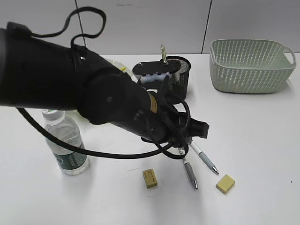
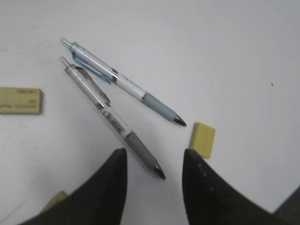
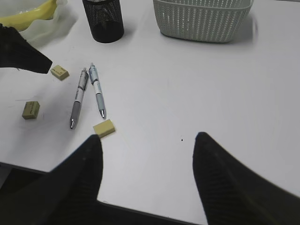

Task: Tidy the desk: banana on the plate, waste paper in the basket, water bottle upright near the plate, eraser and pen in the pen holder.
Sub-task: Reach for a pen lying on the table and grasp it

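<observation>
My left gripper [image 2: 155, 153] hangs open well above the desk [image 1: 262, 140], its fingers either side of the tip of a grey-grip pen [image 2: 112, 119]. A blue-grip pen [image 2: 123, 82] lies beside that one. Three yellow erasers [image 3: 104, 128] [image 3: 60, 72] [image 3: 31, 109] lie around the pens. The banana [image 3: 33, 16] rests in the plate [image 3: 61, 21]. The water bottle [image 1: 68, 145] stands upright at the left. The pen holder [image 1: 180, 75] and the basket [image 1: 251, 65] stand at the back. My right gripper [image 3: 147, 138] is open and empty over the front edge. No waste paper shows.
My left arm [image 1: 70, 84] fills the left and middle of the exterior view and hides most of the plate there. A metal clip-like object [image 1: 163, 52] sticks up at the pen holder's rim. Bare tabletop lies between the pens and the basket.
</observation>
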### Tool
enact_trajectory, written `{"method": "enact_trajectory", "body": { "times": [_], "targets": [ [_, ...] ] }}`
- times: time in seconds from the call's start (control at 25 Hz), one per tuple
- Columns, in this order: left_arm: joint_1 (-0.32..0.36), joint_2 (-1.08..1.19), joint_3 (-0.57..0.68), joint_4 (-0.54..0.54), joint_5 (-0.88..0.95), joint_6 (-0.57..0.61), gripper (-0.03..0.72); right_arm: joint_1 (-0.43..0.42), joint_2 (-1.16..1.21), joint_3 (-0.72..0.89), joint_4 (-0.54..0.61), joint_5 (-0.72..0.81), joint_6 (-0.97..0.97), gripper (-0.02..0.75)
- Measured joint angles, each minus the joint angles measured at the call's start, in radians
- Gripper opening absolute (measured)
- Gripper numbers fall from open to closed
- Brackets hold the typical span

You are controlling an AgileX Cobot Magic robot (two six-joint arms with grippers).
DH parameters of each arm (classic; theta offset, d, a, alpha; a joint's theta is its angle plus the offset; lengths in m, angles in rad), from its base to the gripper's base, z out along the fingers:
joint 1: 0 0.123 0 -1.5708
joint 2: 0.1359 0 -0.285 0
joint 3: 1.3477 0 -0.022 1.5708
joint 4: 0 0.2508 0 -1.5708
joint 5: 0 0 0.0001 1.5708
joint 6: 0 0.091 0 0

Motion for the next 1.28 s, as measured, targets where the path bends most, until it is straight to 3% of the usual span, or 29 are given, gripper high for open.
{"method": "enact_trajectory", "body": {
  "times": [0.2,0.48,0.88,1.28],
  "targets": [
    [0.037,0.096,-0.042,-0.006,-0.026,-0.03,0.298,0.0,0.0,0.0,0.0,0.0,-0.001,0.484],
    [0.024,0.281,-0.236,0.003,0.099,-0.086,0.298,0.0,0.0,0.0,0.0,0.0,-0.001,0.476],
    [0.009,0.438,-0.466,0.207,0.363,-0.284,0.298,0.0,0.0,0.0,0.0,0.0,-0.001,0.475],
    [0.008,0.481,-0.538,0.252,0.436,-0.373,0.273,0.0,0.0,0.0,0.0,0.0,-0.001,0.475]
  ]
}}
